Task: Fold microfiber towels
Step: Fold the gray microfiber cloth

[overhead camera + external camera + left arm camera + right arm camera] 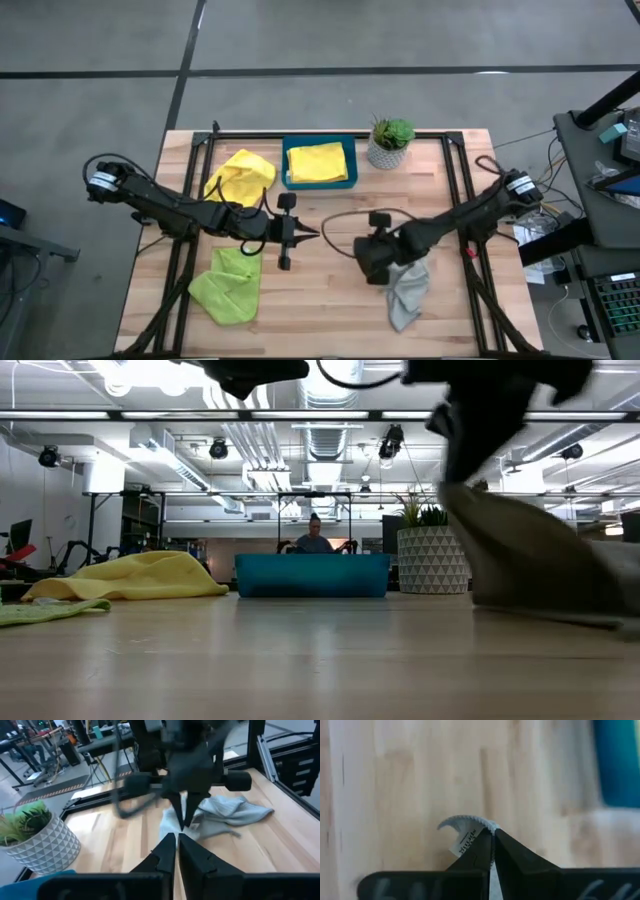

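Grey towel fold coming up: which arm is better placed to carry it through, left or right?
Right, most likely. The right gripper is already shut on a corner of the grey towel, lifting it off the table. The left gripper is shut, holds nothing and points toward it from mid-table.

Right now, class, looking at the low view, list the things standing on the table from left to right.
Lime green towel → yellow towel → teal tray → potted plant → grey towel, lifted at one corner by the right gripper.
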{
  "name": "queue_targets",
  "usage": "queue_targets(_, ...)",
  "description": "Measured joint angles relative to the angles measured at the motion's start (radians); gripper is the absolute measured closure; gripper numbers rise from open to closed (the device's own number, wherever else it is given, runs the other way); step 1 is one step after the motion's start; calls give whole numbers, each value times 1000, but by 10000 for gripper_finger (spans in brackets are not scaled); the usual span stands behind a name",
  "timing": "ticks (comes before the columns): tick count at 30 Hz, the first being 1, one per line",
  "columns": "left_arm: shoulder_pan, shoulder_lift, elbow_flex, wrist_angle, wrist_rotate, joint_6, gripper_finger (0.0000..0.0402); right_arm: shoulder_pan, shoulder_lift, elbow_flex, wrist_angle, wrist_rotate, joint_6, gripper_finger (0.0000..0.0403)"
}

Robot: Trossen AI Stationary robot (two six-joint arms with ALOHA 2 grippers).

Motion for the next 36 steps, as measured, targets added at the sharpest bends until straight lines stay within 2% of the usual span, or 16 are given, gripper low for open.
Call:
queue_targets(3, 0, 0, 0, 0, -4, 0, 369, -45, -1, 88, -27, 11, -85, 394)
queue_targets(7, 0, 0, 0, 0, -23, 0, 317, -95, -1, 202, -30, 13, -205, 394)
queue_targets(14, 0, 0, -1, -7, -99, -103, 223, -173, -1, 360, -45, 10, -294, 394)
queue_targets(19, 0, 7, -1, -11, -122, -158, 178, -208, 2, 440, -44, 6, -340, 394)
queue_targets(23, -2, 9, -1, -2, -126, -198, 169, -233, 4, 510, -42, 8, -363, 394)
queue_targets(28, -3, 8, -1, -5, -226, -264, 169, -257, 4, 618, -57, 7, -375, 394)
queue_targets(36, -3, 21, -1, 0, -245, -315, 169, -295, 8, 772, -52, 8, -382, 394)
